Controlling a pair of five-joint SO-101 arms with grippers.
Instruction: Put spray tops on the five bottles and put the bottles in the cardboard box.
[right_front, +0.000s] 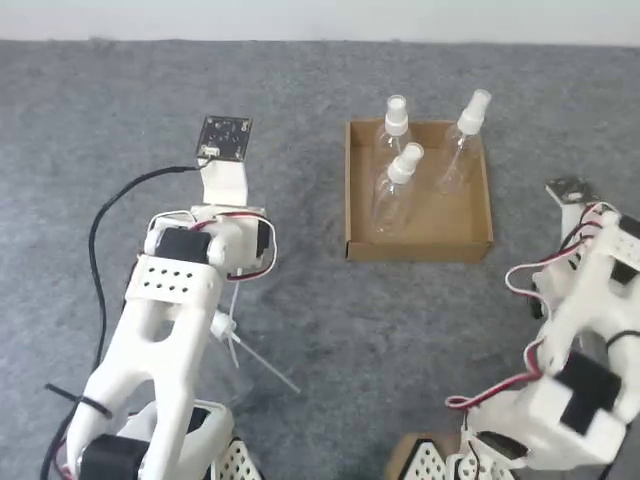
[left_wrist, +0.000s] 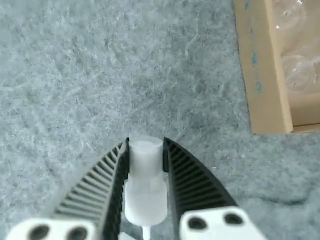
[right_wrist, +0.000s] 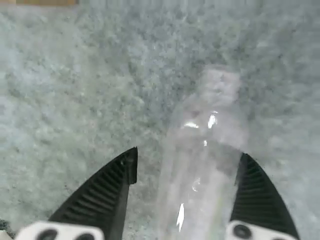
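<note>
Robotics lab bench, grey felt-covered table (right_front: 400, 320), white robot arms (right_front: 165, 320), exposed wiring (right_front: 92, 250)

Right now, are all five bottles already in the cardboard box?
No, the high view shows three bottles in the cardboard box.

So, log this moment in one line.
cardboard box: three capped clear bottles; left gripper: shut on white spray top; right gripper: open around uncapped clear plastic bottle
</note>
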